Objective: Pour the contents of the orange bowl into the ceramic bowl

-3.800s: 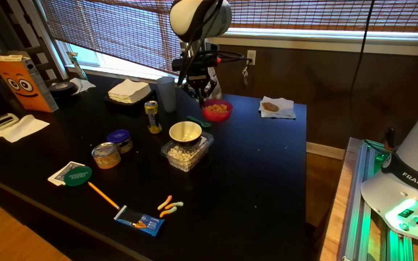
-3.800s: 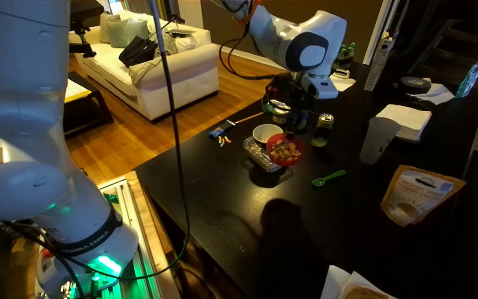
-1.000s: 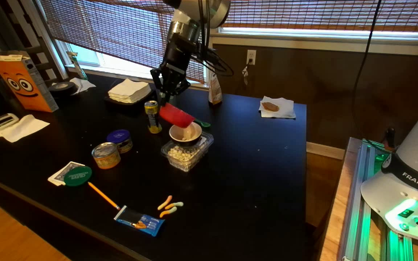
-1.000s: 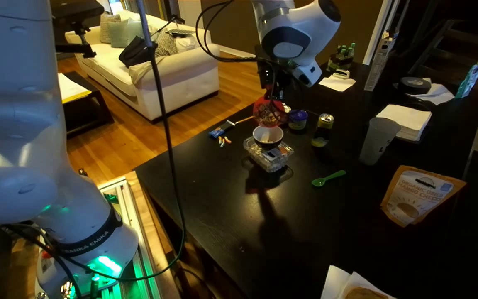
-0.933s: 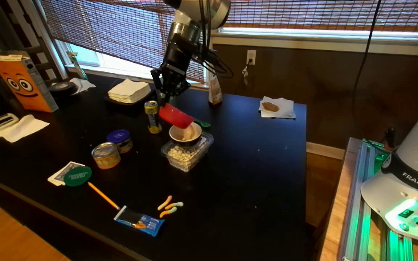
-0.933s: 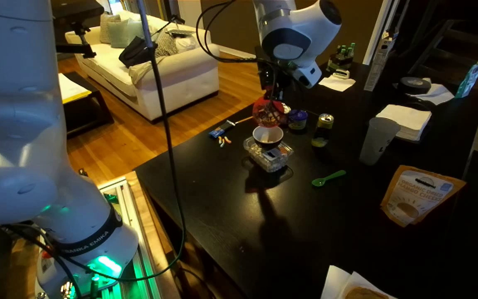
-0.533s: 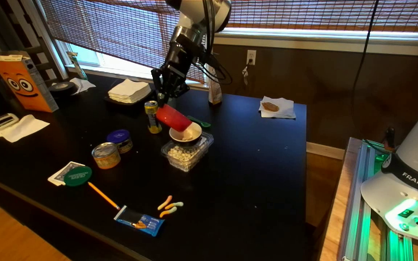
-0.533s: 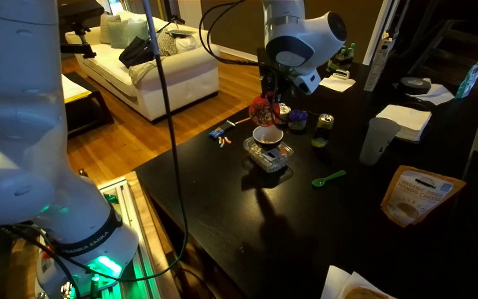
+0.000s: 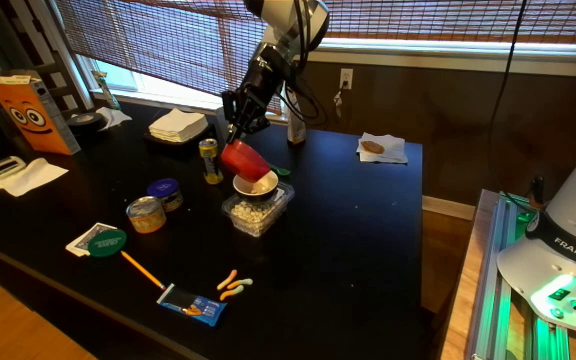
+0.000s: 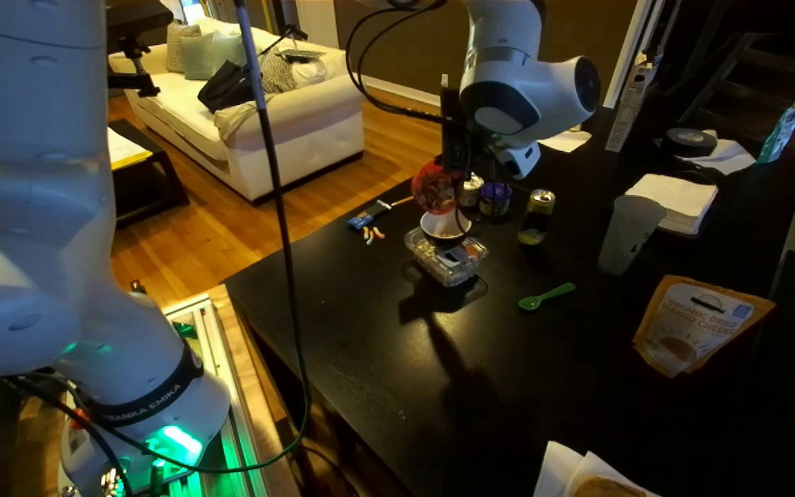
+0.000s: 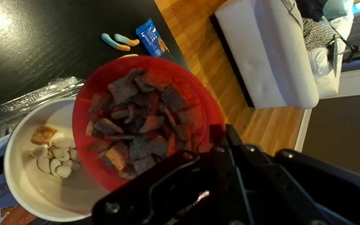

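The orange bowl (image 9: 244,161) looks red and is held tilted above the ceramic bowl (image 9: 264,189), its open side facing down toward it. It also shows in an exterior view (image 10: 432,170) and in the wrist view (image 11: 80,131), with many square cereal pieces inside. My gripper (image 11: 221,131) is shut on its rim; it also shows in an exterior view (image 9: 231,138). The ceramic bowl shows in the wrist view (image 11: 47,200) with one brown cereal piece and several pale round pieces in it. It stands upright on a clear plastic container (image 9: 255,229); the orange bowl partly hides it.
A yellow can (image 9: 210,162) stands close beside the orange bowl. Behind are a tall cup (image 10: 629,235), a green spoon (image 10: 546,297) and an upright pouch (image 9: 295,122). Two tins, one with a blue lid (image 9: 164,189), stand left of the container. Gummy worms (image 9: 234,285) lie in front.
The orange bowl was level and off to the side 3.8 s ago. It has moved over the ceramic bowl and tilted. Over the last second the tilt has grown steeper.
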You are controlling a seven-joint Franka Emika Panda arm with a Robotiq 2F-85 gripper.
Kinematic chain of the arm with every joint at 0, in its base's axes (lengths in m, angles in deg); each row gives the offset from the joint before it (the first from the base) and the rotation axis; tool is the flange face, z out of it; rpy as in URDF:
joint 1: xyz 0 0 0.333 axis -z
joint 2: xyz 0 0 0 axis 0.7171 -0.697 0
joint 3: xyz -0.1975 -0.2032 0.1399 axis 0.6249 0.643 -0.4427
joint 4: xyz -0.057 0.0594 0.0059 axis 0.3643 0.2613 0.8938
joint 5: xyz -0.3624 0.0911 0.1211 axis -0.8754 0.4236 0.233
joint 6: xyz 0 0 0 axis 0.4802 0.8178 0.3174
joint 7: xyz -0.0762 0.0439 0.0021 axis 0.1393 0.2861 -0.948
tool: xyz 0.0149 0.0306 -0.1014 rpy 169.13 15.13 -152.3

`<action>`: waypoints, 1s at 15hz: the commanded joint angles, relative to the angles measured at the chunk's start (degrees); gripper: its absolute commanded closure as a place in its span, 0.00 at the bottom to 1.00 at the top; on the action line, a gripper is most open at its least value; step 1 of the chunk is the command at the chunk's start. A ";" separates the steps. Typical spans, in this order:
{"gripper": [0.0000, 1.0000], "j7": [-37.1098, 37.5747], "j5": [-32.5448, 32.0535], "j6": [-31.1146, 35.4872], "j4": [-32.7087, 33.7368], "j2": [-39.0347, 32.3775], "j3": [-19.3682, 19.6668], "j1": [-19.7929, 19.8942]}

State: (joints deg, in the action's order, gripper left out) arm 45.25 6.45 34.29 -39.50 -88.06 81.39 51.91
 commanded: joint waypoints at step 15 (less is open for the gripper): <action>0.99 -7.41 9.00 -11.73 4.28 -6.37 2.84 2.56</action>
State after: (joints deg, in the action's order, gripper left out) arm 39.41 12.89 25.31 -37.11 -92.59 83.74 53.69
